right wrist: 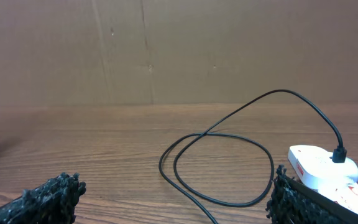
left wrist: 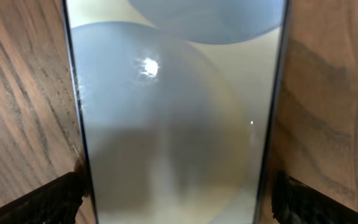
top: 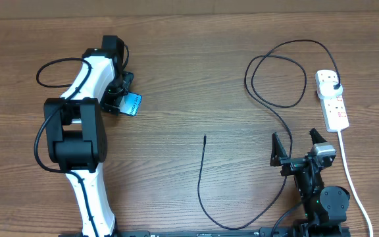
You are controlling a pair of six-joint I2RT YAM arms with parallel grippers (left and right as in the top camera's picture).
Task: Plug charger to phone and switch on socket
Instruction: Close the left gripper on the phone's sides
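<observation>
The phone (top: 131, 104) lies left, socket (top: 332, 100) far right, charger (top: 202, 158) between.

Legible markings: none.
The socket (top: 337, 113) carries small red marks near its outlets (too small to read in the overhead or right wrist view). The phone (left wrist: 173, 124) screen shows only blurred pale shapes, with no characters, logo or number.

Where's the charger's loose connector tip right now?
Overhead view: the connector tip lies loose near the middle of the table, left of the right gripper and well right of the phone.
</observation>
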